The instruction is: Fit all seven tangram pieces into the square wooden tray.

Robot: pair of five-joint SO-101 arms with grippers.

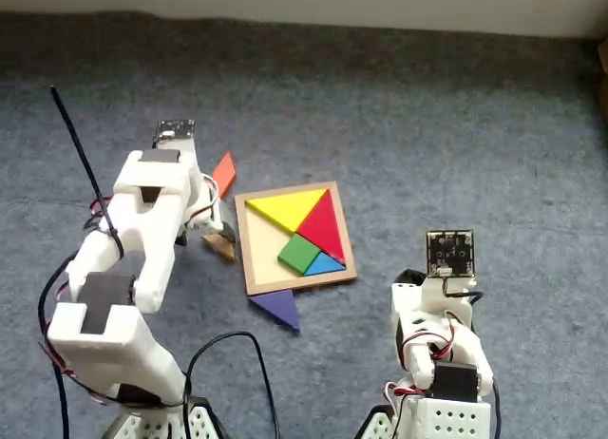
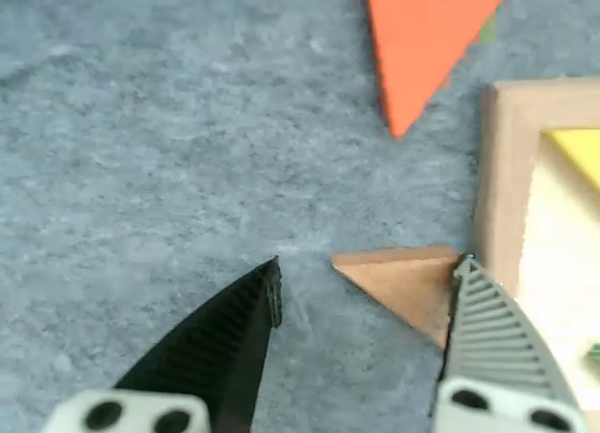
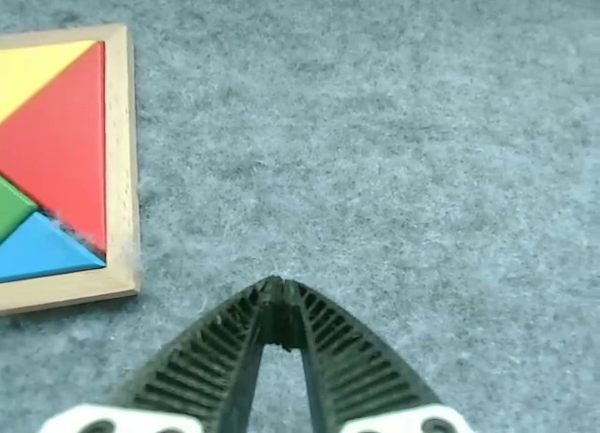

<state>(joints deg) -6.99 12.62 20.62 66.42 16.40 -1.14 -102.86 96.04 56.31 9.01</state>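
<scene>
The open left hand (image 2: 368, 264) straddled the brown triangle (image 2: 403, 285), perhaps touching the tray (image 2: 502, 171); centring before closing seemed wise.

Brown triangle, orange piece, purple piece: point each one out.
brown triangle (image 2: 405, 281), left wrist view, middle of its top face.
orange piece (image 2: 424, 37), left wrist view, middle of its top face.
purple piece (image 1: 279, 308), high view, its centre.
</scene>
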